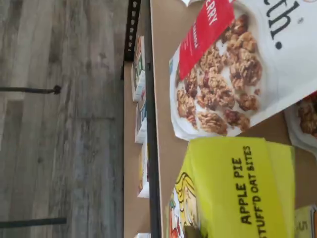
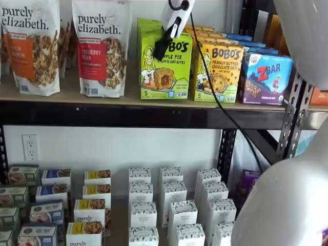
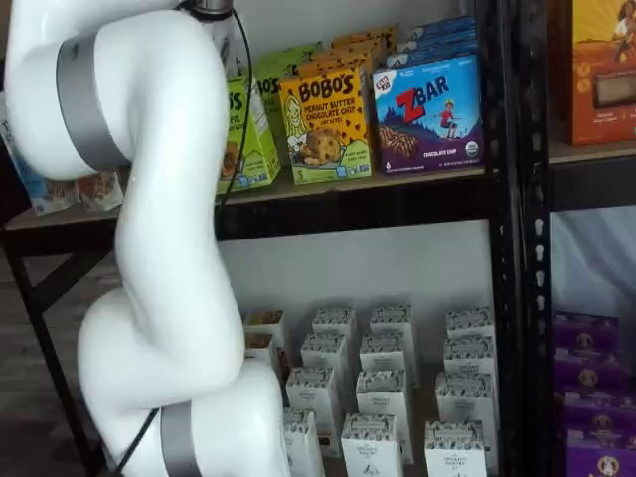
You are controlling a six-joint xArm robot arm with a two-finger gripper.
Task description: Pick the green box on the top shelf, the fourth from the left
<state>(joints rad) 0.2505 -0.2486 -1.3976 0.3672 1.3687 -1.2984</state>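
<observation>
The green box (image 2: 169,72) stands upright on the top shelf (image 2: 128,114), between a granola bag and a yellow-orange carton. In a shelf view my gripper (image 2: 159,54) hangs from above with its white body tilted. Its black fingers reach down in front of the box's upper left face. They show as one dark shape with no plain gap and the green box in them. The wrist view shows the box's lime top and front (image 1: 237,188) close by on the tan board (image 1: 163,74). In a shelf view the green box (image 3: 250,134) is mostly hidden behind my arm.
Purely Elizabeth granola bags (image 2: 100,48) stand left of the green box. The yellow-orange Bobo's carton (image 2: 219,72) and the blue ZBar carton (image 2: 266,77) stand to its right. A black cable (image 2: 215,92) hangs from the gripper. Small white cartons (image 2: 169,205) fill the lower shelf.
</observation>
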